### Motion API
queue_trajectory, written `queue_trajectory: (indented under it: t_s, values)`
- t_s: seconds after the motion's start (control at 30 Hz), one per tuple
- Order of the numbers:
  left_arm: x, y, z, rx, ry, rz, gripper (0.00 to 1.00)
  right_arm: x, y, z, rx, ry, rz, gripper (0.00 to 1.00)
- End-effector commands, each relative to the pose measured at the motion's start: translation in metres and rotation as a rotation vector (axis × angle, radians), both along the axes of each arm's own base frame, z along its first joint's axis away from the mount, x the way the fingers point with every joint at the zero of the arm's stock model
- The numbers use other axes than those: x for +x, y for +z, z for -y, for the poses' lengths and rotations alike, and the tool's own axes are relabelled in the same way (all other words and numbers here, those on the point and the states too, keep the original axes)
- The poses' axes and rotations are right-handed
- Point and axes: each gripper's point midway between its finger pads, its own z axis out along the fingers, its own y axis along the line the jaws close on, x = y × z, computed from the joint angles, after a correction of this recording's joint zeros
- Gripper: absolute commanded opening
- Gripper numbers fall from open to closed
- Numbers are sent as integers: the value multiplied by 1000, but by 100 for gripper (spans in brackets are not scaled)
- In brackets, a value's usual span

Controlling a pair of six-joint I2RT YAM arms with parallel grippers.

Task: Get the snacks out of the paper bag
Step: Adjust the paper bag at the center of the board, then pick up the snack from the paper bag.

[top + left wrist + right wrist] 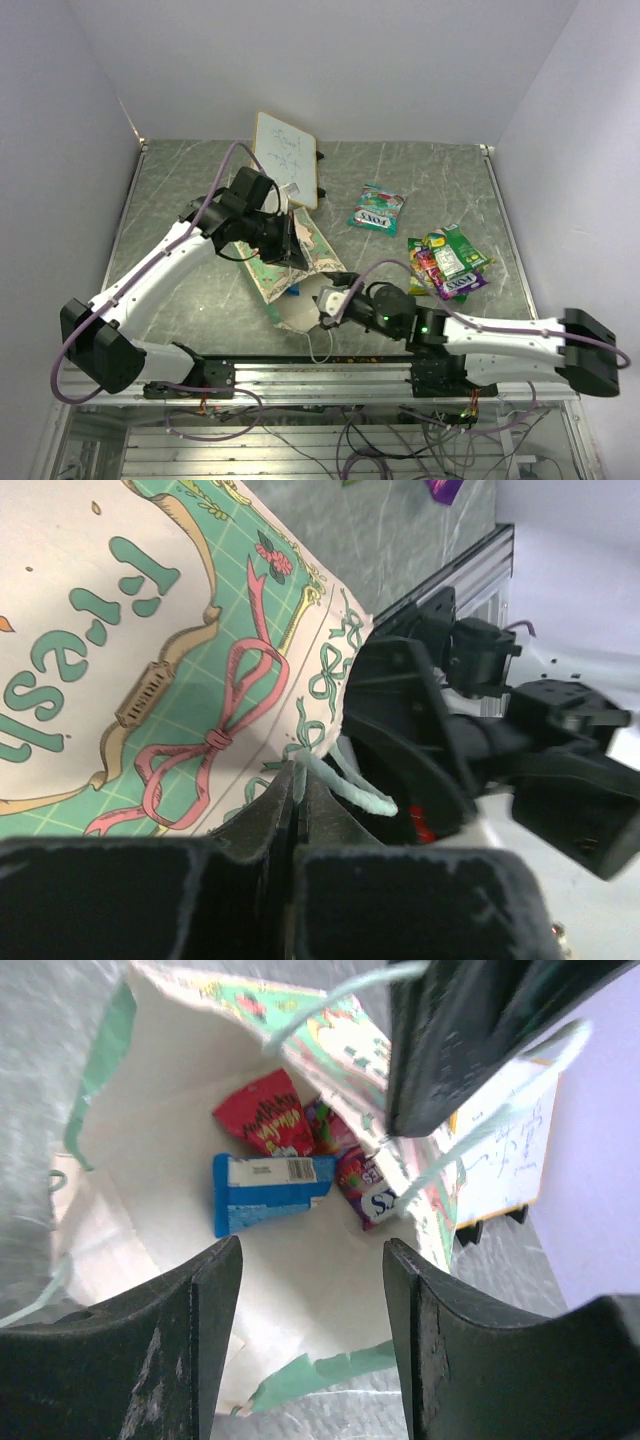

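Your paper bag (283,272) lies tipped over mid-table with its mouth toward the near edge. It is thin, soft paper that will crumple or slide, so the left gripper (297,780), clamped shut on its rim at the string handle (355,785), holds it open. The right gripper (312,1250) hangs at the mouth, fingers spread and empty. Inside lie a blue packet (265,1190), a red packet (268,1120) and a purple packet (355,1180), all light, flat and slick, so pinch the blue packet across an edge.
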Motion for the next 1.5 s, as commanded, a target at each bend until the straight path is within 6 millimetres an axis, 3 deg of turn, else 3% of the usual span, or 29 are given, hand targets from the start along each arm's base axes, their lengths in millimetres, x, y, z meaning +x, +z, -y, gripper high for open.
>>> queue_trajectory:
  t_s: [0.0,0.1,0.17,0.27,0.33,0.4,0.57,0.7,0.77,0.87,0.97,1.03,1.2,1.37,1.47]
  values:
    - [7,15,17,-70,29,44,7,-32,-1,24,-20,81,-139,59]
    - [-3,10,37,-85,61,21,7,-37,21,44,-9,81,-116,59]
    - [-23,-12,60,-101,69,-28,7,-43,27,54,-14,95,-113,59]
    - [-52,-35,98,-143,56,-67,7,-56,21,65,-24,139,-137,58]
    - [-60,-41,105,-106,36,-49,7,-63,13,72,-31,164,-150,57]
    - [-58,-37,92,-26,43,-1,7,-65,9,75,-34,171,-156,57]
    - [-16,2,34,64,181,150,7,-68,12,68,-17,201,-147,57]
    - [22,6,-28,117,309,154,7,-68,8,55,10,222,-149,57]
    - [29,2,-38,142,312,140,7,-68,8,48,27,229,-164,57]
    - [27,-8,-26,121,267,73,7,-65,-1,42,26,217,-174,58]
    - [14,-9,10,-3,211,26,7,-57,-3,35,49,198,-142,60]
    - [9,-4,22,-7,197,51,7,-53,-7,29,42,200,-113,61]
    - [11,7,16,36,210,83,7,-27,-30,15,-78,150,23,60]
    - [11,14,10,55,200,105,7,10,-40,6,-120,94,110,55]
    - [9,17,9,65,197,100,7,23,-43,-1,-146,99,144,53]
